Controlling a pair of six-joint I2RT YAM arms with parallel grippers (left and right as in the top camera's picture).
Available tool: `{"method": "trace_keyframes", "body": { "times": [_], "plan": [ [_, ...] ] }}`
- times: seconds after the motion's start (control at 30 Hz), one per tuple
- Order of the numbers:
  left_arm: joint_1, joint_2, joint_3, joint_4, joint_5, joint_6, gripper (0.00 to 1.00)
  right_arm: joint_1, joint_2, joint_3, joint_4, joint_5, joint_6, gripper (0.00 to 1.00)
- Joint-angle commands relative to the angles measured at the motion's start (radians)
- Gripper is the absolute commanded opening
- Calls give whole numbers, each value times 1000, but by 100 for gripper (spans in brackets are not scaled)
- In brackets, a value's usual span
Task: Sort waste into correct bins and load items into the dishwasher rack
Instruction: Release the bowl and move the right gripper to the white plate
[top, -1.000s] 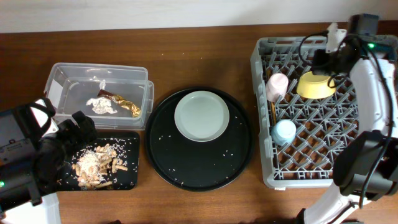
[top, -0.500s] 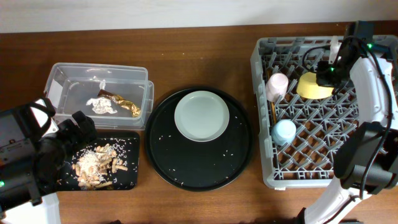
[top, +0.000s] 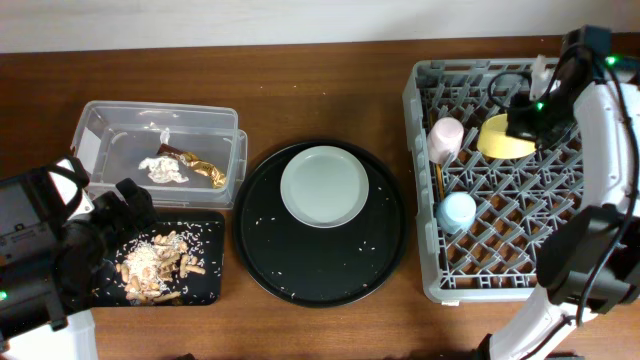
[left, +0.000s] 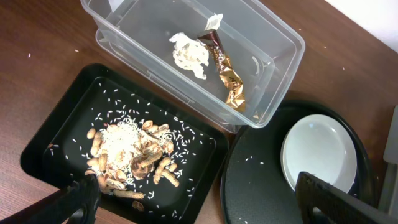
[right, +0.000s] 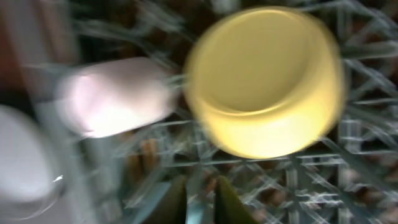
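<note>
The grey dishwasher rack (top: 424, 262) holds a pink cup (top: 446, 137), a yellow bowl (top: 497, 138), a blue cup (top: 458, 211) and chopsticks (top: 438, 178). My right gripper (top: 522, 120) hovers at the bowl's right edge. In the blurred right wrist view its fingers (right: 202, 200) are close together and empty, just below the bowl (right: 264, 81) and the pink cup (right: 118, 96). My left gripper (left: 205, 205) is wide open over the shallow black tray (left: 56, 143) with food scraps (left: 134, 155). The clear tub (left: 273, 68) holds the tissue (left: 189, 55) and the gold wrapper (left: 225, 74).
A pale plate (top: 325, 187) lies on the large round black tray (top: 320, 270) in the middle, with rice grains scattered on it. The left arm's black body (top: 40, 260) covers the front left corner. Bare wooden table runs along the back.
My right gripper has moved from just behind the yellow bowl to its right side. The left arm has not moved.
</note>
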Motion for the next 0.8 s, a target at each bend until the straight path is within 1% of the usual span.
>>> {"method": "trace_keyframes", "body": {
  "times": [0.0, 0.1, 0.13, 0.17, 0.33, 0.47, 0.5, 0.53, 0.57, 0.63, 0.7, 0.73, 0.77],
  "plan": [
    [7, -2, 8, 1, -11, 5, 99, 56, -61, 51, -53, -268, 3, 23],
    [7, -2, 8, 1, -11, 5, 99, 119, -62, 48, -115, -333, 4, 34],
    [7, -2, 8, 1, -11, 5, 99, 140, -62, 46, -124, -355, 5, 45],
    [7, -2, 8, 1, -11, 4, 99, 203, -62, 41, -143, -415, 5, 98],
    [7, -2, 8, 1, -11, 4, 99, 342, -59, 40, -135, -419, 4, 98],
    [7, -2, 8, 1, -11, 4, 99, 423, -55, 39, -129, -418, 5, 97],
    [7, -2, 8, 1, -11, 4, 99, 445, -54, 39, -129, -413, 6, 87],
    [7, -2, 8, 1, -11, 4, 99, 460, -54, 38, -129, -394, 17, 74],
    [7, -2, 8, 1, -11, 5, 99, 480, -52, 38, -129, -350, 42, 66],
    [7, -2, 8, 1, -11, 5, 99, 515, -46, 38, -126, -211, 134, 63],
    [7, -2, 8, 1, -11, 5, 99, 561, -43, 26, -109, 5, 280, 61],
    [7, -2, 8, 1, -11, 4, 99, 581, -43, 14, -96, 77, 324, 59],
    [7, -2, 8, 1, -11, 5, 99, 603, -43, -1, -77, 126, 351, 59]
  ]
}}
